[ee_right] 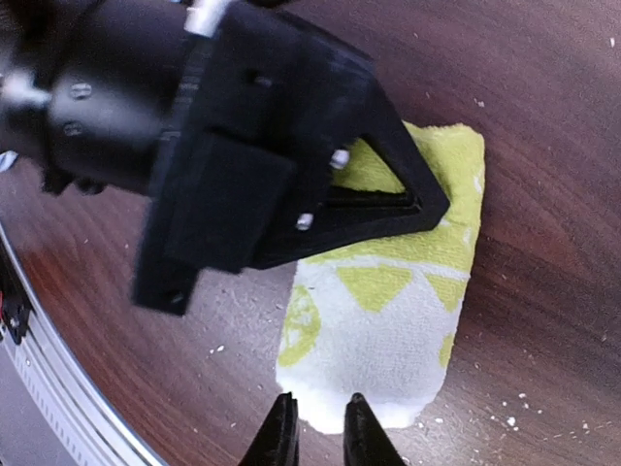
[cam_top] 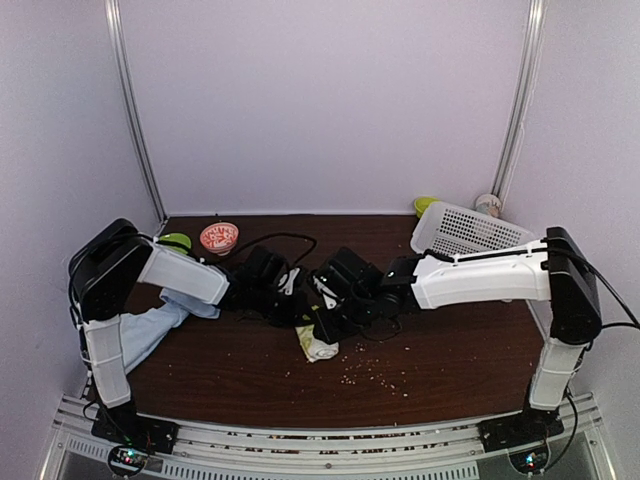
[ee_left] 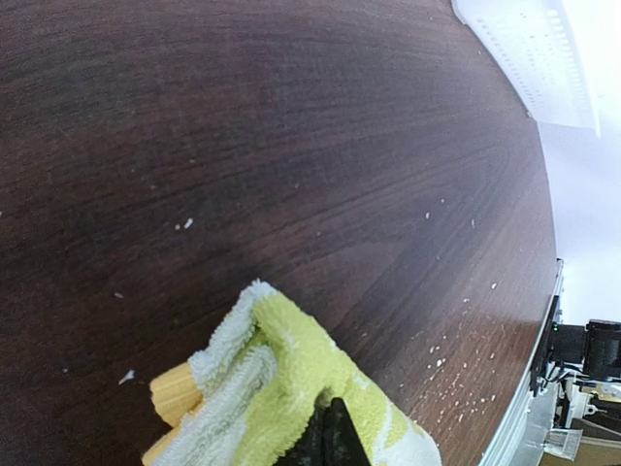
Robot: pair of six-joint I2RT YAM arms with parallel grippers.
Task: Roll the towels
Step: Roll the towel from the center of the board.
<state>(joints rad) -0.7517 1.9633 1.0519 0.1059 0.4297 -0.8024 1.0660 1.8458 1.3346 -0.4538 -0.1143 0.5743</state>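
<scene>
White slotted basket (cam_top: 465,232), red-patterned bowl (cam_top: 219,237) and scattered crumbs (cam_top: 375,372) lie on the dark table (cam_top: 450,340).

Light: bright, even, overhead perhaps | glare: pale sheen on table (ee_right: 558,194) | wrist views: curved edges

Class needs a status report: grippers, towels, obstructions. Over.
Left gripper shut, tips on green towel. Right gripper narrow at its cream end, grip unclear. Blue towel unrolled at left. Only crumbs around.
</scene>
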